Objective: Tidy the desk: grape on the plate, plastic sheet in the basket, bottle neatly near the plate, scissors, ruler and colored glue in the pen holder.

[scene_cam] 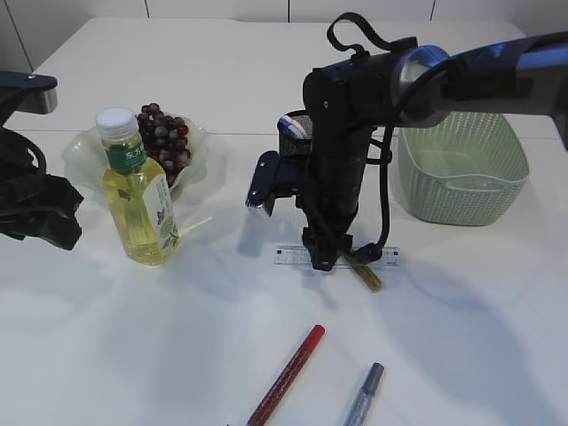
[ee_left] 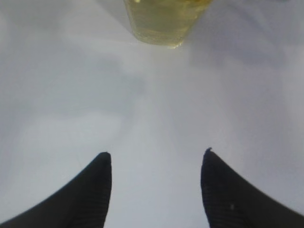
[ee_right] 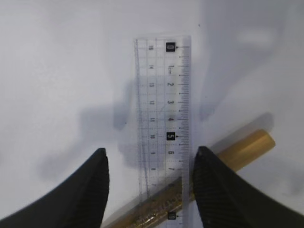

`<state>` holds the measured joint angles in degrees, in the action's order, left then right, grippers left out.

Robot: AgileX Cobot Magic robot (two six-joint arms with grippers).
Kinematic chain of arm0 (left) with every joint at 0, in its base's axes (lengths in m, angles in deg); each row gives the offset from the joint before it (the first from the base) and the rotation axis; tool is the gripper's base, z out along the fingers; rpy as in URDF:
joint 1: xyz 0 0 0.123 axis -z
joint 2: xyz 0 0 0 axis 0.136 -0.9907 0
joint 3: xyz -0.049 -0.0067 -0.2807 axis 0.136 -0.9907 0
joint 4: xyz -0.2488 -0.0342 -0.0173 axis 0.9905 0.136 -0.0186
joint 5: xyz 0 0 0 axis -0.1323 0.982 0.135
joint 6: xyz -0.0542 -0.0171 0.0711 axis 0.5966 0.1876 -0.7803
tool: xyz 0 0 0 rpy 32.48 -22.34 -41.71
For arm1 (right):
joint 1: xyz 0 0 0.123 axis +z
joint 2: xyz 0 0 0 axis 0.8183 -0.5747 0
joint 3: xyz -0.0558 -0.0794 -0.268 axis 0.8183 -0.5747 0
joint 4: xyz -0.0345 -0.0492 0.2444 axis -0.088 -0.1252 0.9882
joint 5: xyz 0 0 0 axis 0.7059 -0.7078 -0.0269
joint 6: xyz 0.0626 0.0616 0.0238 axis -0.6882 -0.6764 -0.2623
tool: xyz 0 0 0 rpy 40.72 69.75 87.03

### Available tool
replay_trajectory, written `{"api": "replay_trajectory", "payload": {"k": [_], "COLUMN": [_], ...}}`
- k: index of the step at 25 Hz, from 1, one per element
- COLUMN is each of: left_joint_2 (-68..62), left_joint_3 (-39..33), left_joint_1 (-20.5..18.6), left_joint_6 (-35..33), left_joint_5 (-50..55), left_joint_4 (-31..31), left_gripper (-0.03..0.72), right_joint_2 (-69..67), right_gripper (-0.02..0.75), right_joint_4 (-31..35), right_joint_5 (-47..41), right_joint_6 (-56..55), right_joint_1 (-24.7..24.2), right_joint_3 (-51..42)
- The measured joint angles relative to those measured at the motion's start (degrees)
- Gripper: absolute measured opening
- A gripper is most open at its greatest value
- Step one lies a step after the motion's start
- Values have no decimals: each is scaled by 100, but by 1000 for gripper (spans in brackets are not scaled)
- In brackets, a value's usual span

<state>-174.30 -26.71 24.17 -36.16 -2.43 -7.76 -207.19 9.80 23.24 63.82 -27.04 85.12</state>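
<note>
The clear ruler (scene_cam: 293, 256) (ee_right: 164, 109) lies flat on the table over a gold glue stick (scene_cam: 367, 275) (ee_right: 247, 149). My right gripper (scene_cam: 324, 259) (ee_right: 149, 154) stands open low over them, its jaws either side of the ruler. The bottle (scene_cam: 138, 191) (ee_left: 161, 21) of yellow drink stands in front of the green plate (scene_cam: 84, 146) that holds the grape bunch (scene_cam: 164, 142). At the left edge my left gripper (scene_cam: 62, 222) (ee_left: 156, 153) is open and empty, short of the bottle. The pen holder (scene_cam: 297, 129) is half hidden behind the right arm. Scissors and plastic sheet are out of view.
A pale green basket (scene_cam: 461, 169) stands at the right rear. A red pen (scene_cam: 288, 374) and a grey pen (scene_cam: 364, 395) lie near the front edge. Something blue and white sticks out of the pen holder.
</note>
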Motion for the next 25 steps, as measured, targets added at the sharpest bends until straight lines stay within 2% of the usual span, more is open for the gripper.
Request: {"api": "replay_trajectory", "payload": {"k": [25], "left_joint_2": [0], "left_joint_3": [0], "left_joint_1": [0], "left_joint_6": [0], "left_joint_5": [-191], "left_joint_4": [0], "left_gripper": [435], "right_joint_2": [-237], "right_gripper": [449], "right_joint_4": [-22], "right_joint_5": [105], "right_joint_6": [-47], "right_joint_1": [-4], "right_joint_3": [8]}}
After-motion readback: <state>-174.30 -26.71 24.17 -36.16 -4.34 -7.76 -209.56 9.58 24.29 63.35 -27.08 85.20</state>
